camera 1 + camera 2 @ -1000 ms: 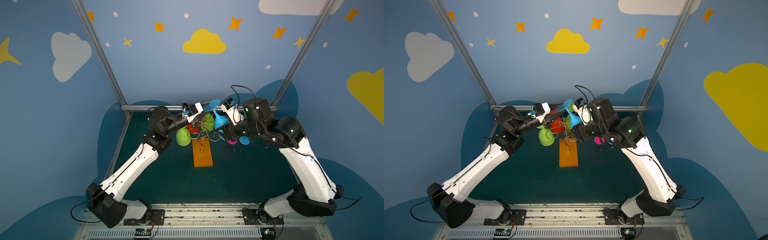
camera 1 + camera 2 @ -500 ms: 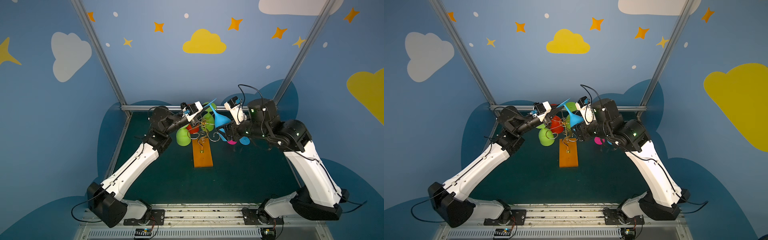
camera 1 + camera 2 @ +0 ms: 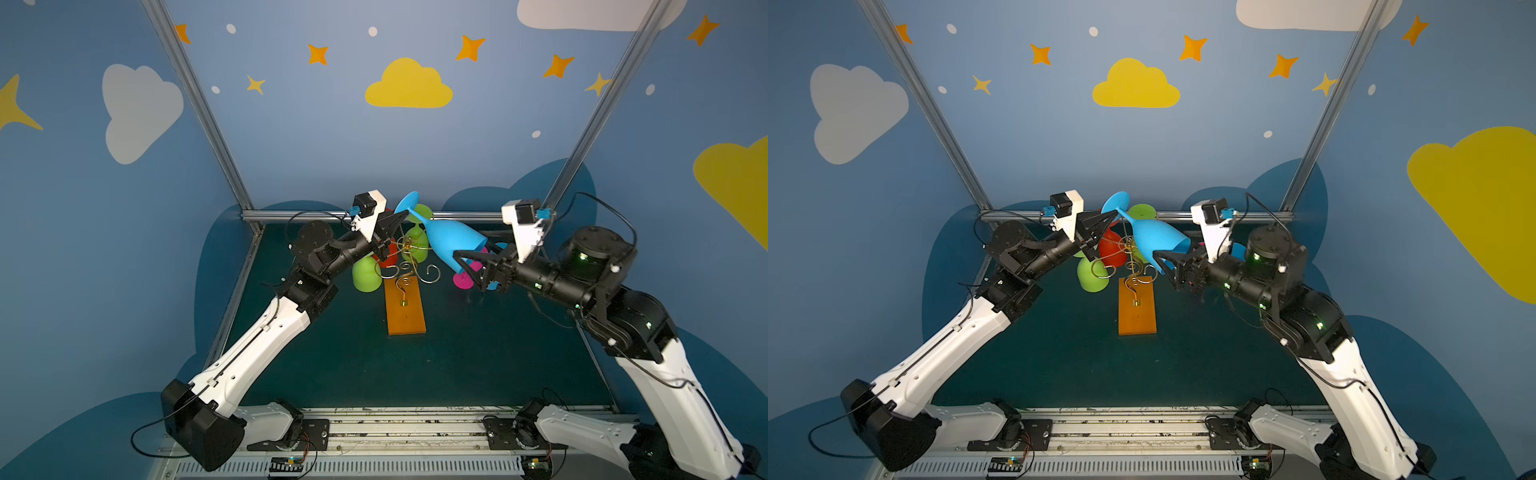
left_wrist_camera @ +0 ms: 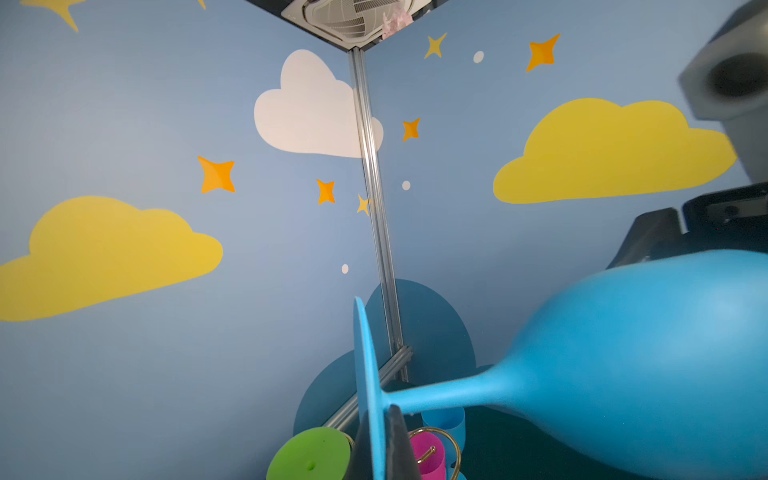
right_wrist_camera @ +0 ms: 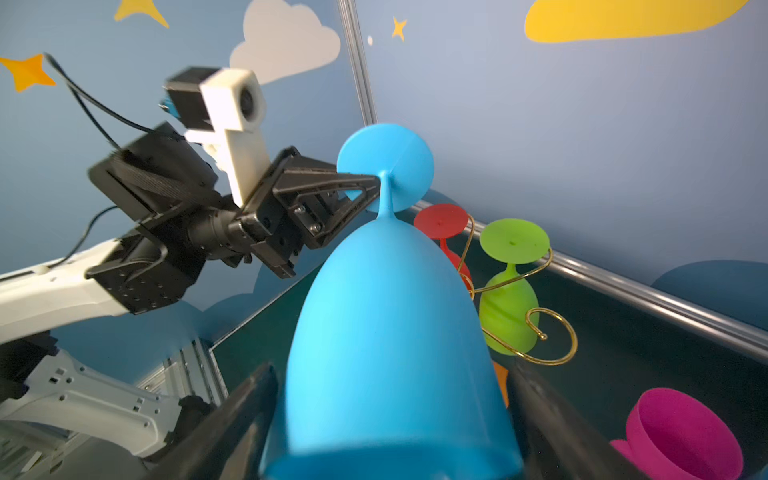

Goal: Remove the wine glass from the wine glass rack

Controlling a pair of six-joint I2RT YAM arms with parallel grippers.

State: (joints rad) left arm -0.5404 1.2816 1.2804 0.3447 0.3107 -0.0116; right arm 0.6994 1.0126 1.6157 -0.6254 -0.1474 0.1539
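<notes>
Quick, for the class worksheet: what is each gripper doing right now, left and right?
Left gripper: shut on the blue wine glass, at its stem by the foot.
Right gripper: open, jaws either side of the glass's bowl.

Wine glass point(image 3: 453, 243) now nearly horizontal

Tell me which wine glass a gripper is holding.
The blue glass, tilted in the air: the left gripper pinches its foot. The red glass and green glasses hang on the rack; the pink glass is down on the table.
</notes>
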